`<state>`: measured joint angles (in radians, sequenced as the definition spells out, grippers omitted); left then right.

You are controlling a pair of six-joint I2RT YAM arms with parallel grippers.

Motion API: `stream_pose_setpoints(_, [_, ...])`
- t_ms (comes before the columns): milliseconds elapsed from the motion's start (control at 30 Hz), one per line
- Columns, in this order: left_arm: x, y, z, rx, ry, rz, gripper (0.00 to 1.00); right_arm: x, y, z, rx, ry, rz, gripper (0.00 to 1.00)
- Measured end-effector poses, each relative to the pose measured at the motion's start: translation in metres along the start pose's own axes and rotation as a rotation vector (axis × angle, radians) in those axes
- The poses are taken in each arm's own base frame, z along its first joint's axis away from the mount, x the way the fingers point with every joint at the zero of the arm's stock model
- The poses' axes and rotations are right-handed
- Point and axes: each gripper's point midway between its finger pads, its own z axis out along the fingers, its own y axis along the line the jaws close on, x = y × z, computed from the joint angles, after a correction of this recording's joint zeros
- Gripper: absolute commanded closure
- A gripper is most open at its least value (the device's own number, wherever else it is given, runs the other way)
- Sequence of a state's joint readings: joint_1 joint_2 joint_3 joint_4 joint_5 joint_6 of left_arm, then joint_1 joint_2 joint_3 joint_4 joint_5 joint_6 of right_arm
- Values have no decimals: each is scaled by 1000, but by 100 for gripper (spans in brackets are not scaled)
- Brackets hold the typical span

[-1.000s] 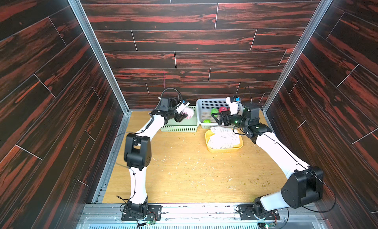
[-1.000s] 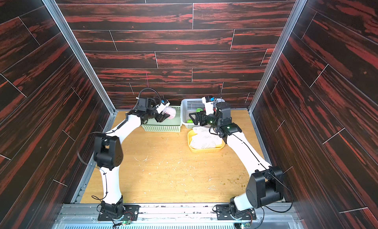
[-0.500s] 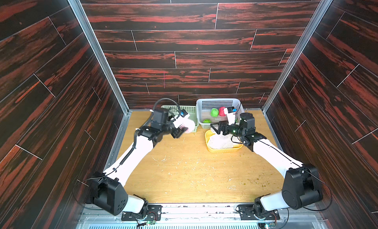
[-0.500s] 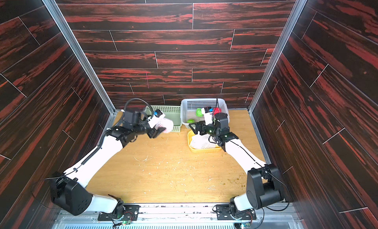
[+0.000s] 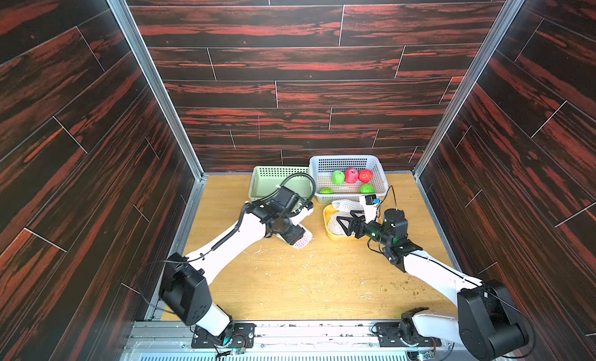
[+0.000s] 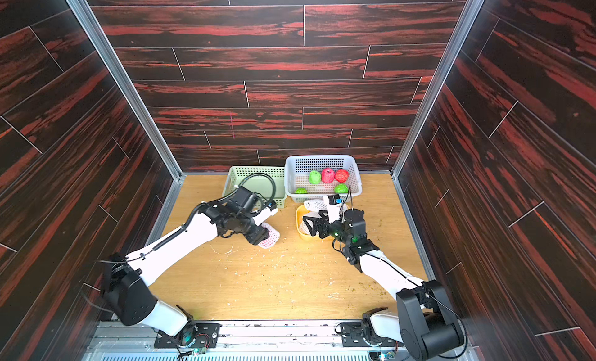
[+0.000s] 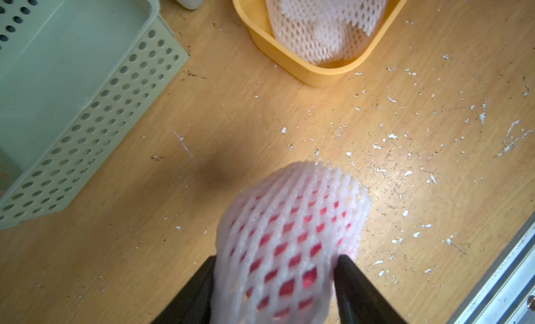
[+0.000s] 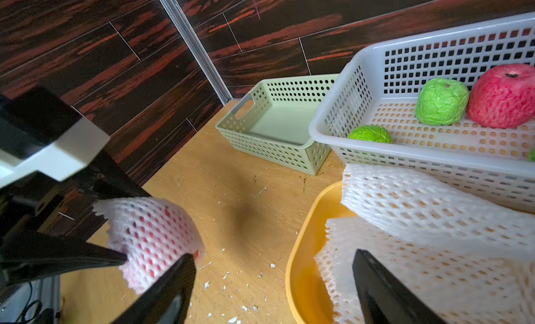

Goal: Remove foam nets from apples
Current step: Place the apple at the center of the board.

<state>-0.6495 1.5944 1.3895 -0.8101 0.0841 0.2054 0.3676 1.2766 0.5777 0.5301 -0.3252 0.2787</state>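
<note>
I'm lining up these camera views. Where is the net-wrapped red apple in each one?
Top view: netted apple, mid-frame, just left of the yellow tray.
Top view: netted apple, likewise left of the tray.
Left wrist: bottom centre, held in the left gripper.
Right wrist: netted apple at lower left.
Shared landmark: the yellow tray, visible in all four.

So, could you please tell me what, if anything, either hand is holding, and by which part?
The left hand holds the net-wrapped red apple, gripped on two opposite sides. The right hand is open and holds nothing.
</note>
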Motion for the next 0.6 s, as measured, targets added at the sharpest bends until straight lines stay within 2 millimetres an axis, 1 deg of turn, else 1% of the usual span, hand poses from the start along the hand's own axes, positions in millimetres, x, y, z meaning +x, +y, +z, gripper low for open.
stream_pose_setpoints(67, [2,-8,9,5,42,2,34,2,2,0,0,-10,-10,11])
stream_pose_setpoints(167, [13,-14,28,13,129,-13,33,7,-1,-2,16,-16,-15,11])
stream_pose_setpoints(300, [29,-18,56,22,244,-33,27,6,-4,-3,36,-28,-20,11])
stream_pose_setpoints(400, [36,-21,69,33,282,-51,20,2,-2,-5,35,-43,-27,11])
stream_pose_setpoints(500, [34,-24,74,42,284,-72,17,-1,-3,-6,41,-54,-32,11])
stream_pose_setpoints(600, [23,-23,71,37,249,-89,14,-3,-2,-10,46,-68,-38,11])
